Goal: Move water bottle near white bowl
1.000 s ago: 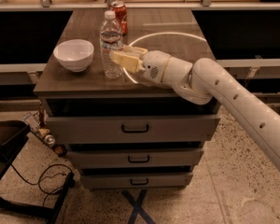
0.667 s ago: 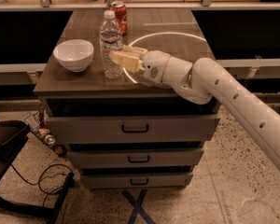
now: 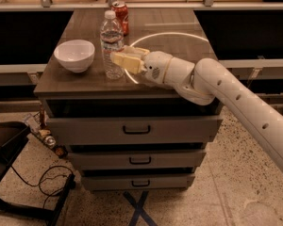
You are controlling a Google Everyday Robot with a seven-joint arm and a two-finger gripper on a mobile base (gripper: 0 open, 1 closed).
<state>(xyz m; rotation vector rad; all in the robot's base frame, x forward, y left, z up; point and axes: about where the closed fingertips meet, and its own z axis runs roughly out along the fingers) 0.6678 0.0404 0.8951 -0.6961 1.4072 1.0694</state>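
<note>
The water bottle (image 3: 112, 41) is clear with a white cap and stands upright on the cabinet top. The white bowl (image 3: 74, 55) sits just left of it with a small gap between them. My gripper (image 3: 120, 57) reaches in from the right at the bottle's mid height. Its front finger (image 3: 124, 61) lies across the bottle's near side and the other finger sits at the far side, and it is opening around the bottle. The white arm (image 3: 226, 93) stretches off to the lower right.
A red soda can (image 3: 120, 14) stands just behind the bottle. The wooden cabinet top (image 3: 179, 46) has a pale ring of light on its right half. Drawers (image 3: 137, 128) are below. A dark chair (image 3: 9, 145) and cables lie on the floor at left.
</note>
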